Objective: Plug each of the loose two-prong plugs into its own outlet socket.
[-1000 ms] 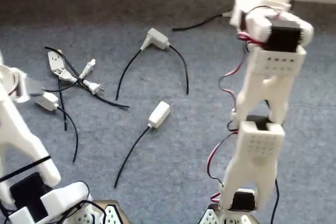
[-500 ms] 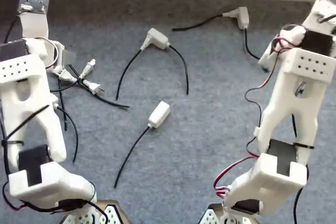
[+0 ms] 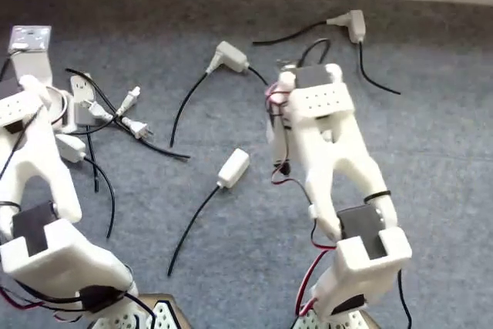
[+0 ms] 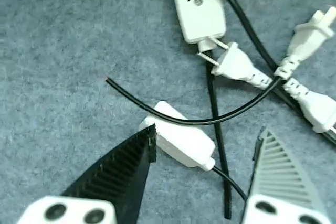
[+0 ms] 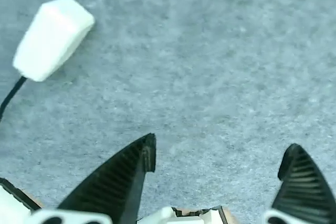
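My left gripper (image 4: 207, 131) hangs open over a small white socket block (image 4: 181, 140) that lies between its black and grey fingers, with a black cord across it. Just beyond lie a white outlet socket (image 4: 197, 6) face up and three white two-prong plugs (image 4: 236, 64) (image 4: 310, 24) (image 4: 315, 108) tangled in black cords. My right gripper (image 5: 220, 145) is open above bare carpet, with a white socket (image 5: 52, 38) off to one side. In the high view the left arm (image 3: 31, 113) stands by the plug cluster (image 3: 131, 113) and the right arm (image 3: 316, 105) beside the middle socket (image 3: 233, 166).
Two more white sockets on black cords lie farther back, one (image 3: 229, 57) mid-table and one (image 3: 354, 23) at the back right. Grey carpet covers the table. Loose black cords (image 3: 185, 105) loop across the middle. Both arm bases stand at the front edge.
The right arm has swung from the far right side to the middle of the table, near the middle socket. The left arm came in over the plug cluster and has since shifted a little.
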You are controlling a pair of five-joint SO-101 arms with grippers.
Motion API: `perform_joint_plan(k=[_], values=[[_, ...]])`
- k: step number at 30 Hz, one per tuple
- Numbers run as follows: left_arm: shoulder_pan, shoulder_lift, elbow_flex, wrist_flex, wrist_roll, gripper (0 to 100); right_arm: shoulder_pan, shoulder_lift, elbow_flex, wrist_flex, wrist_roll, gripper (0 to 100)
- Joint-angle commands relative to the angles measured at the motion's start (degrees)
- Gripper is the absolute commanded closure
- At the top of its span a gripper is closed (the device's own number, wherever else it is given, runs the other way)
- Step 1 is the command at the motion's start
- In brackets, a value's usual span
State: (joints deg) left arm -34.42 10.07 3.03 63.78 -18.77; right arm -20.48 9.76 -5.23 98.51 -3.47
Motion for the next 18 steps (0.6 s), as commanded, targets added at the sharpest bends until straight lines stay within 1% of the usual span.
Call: perform_joint_plan(k=[1, 6, 9, 11, 14, 18], values=[[-3.30, 0.66, -2.59, -1.49, 0.09, 70, -6.64, -2.95, 0.13, -1.71, 0.70, 64.2], [-5.23, 2.07, -4.00, -2.55, 0.09, 70, -11.12, -2.59, 0.13, -3.82, 0.62, 64.2], [-6.20, 2.51, -4.53, -2.55, 0.09, 70, -13.14, 0.04, -0.31, -3.82, 0.62, 64.2], [-6.37, 2.51, -4.53, -2.55, 0.09, 70, -14.46, 3.30, -0.57, -4.35, 0.53, 64.2], [-6.29, 2.51, -4.53, -2.55, 0.09, 70, -15.52, 9.27, -3.56, -7.52, -2.73, 64.2], [-6.11, 2.51, -4.53, -2.55, 0.09, 70, -15.52, 18.86, -11.91, -9.01, -4.40, 64.2]])
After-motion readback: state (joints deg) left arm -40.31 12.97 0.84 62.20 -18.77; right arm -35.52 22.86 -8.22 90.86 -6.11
